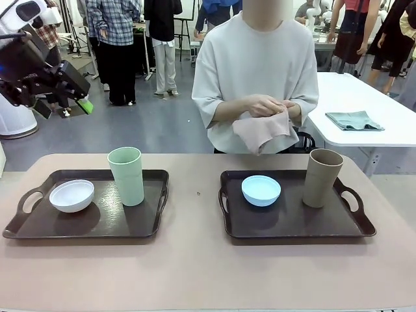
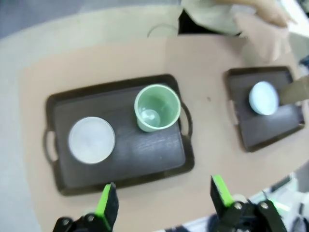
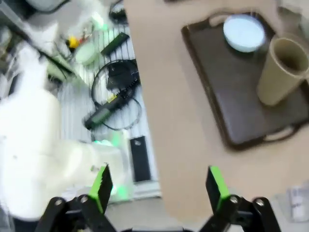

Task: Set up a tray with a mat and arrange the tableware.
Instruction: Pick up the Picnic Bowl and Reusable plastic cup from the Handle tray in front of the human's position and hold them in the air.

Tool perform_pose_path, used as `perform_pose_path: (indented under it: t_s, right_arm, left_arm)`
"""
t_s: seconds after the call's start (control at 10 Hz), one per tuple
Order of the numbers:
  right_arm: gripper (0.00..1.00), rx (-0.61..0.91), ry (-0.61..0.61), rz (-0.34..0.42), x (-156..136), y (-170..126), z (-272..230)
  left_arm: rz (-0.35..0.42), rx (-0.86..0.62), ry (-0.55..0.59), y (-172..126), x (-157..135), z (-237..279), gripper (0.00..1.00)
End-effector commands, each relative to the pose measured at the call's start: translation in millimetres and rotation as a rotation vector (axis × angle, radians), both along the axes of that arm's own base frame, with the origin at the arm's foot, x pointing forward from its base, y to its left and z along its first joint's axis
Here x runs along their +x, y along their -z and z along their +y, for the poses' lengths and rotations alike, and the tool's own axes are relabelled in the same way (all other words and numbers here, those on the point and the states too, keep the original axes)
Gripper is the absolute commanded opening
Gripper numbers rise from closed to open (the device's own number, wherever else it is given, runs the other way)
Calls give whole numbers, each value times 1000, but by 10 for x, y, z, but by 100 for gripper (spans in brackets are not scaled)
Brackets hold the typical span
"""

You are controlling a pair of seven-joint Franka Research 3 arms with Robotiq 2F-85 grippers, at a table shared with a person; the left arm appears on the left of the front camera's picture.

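Note:
Two dark brown trays lie on the table. The left tray [image 1: 39, 227] [image 2: 120, 159] carries a white bowl [image 1: 71, 195] [image 2: 91, 139] and a pale green tumbler [image 1: 126, 175] [image 2: 157, 107]. On the right tray [image 1: 292, 221] [image 3: 227, 77] rest a light blue bowl [image 1: 261, 190] [image 2: 263, 98] [image 3: 244, 32] and a tan-brown tumbler [image 1: 322, 177] [image 3: 282, 70]. A person holds a pinkish mat [image 1: 261, 132] in both hands over the far edge. My left gripper [image 1: 65, 97] [image 2: 164, 195] hangs open high above the left tray. My right gripper [image 3: 157, 186] is open above the table's near edge.
A folded grey-green cloth [image 1: 354, 120] lies on a white table at the back right. Cables and devices [image 3: 113, 92] sit on a ribbed metal stand beside the table in the right wrist view. People stand in the background.

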State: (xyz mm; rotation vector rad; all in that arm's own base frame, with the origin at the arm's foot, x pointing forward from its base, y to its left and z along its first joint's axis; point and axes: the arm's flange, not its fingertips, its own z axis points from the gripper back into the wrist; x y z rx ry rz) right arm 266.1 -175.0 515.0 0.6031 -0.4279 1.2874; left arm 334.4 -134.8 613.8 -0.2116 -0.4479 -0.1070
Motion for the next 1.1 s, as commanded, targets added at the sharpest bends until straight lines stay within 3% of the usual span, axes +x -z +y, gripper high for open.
perform_pose_path:
  t_s: [0.0, 0.2, 0.6, 1.0]
  right_arm:
    - [100, 125, -53, -202, 471, 51, -114]
    - [100, 80, -108, -269, 836, 61, 64]
    - [100, -39, -93, -334, 1313, 67, 379]
    - [100, -32, -64, -256, 1440, 290, 399]
  left_arm:
    - [-1, -31, 86, 87, 190, -586, 100]
    - [25, 7, 133, 113, 367, -1091, 100]
    - [47, 51, 186, 327, 697, -2004, 100]
    - [132, 136, 179, 908, 1179, -2789, 100]
